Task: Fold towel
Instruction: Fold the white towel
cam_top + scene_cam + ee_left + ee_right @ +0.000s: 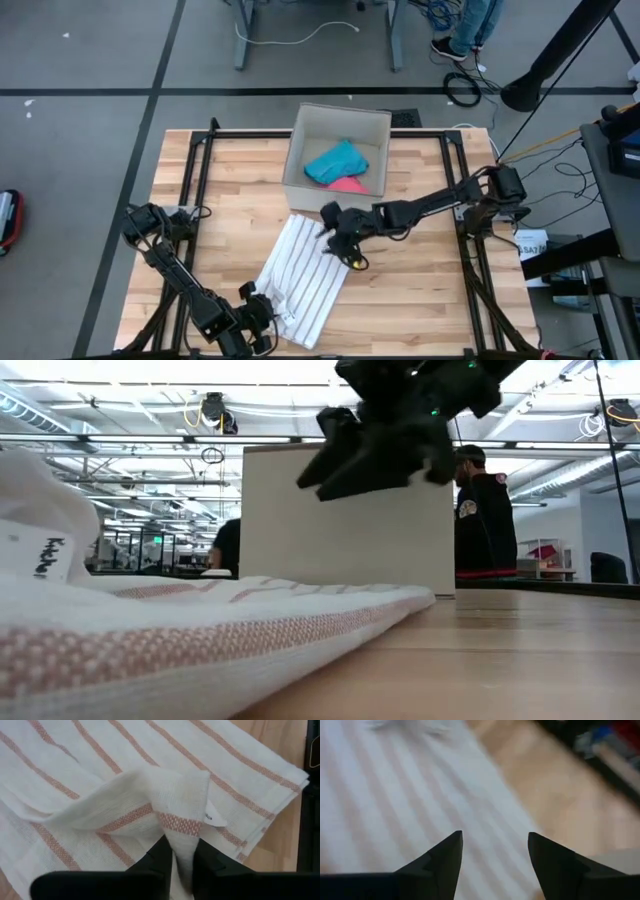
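Two dark fingers [442, 865] of the right gripper [495, 851] rise into the picture with pointed tips, standing well apart with a clear gap between them. Nothing sits between the tips. Beyond them lies the towel [395, 795], white with faint pale stripes running slantwise, spread flat and filling most of the scene. Its edge runs slantwise too, and past it shows the light wooden table [545, 785]. Both tips hang over the towel near that edge. At the far corner some dark, blurred shapes [605, 745] show, too unclear to name.
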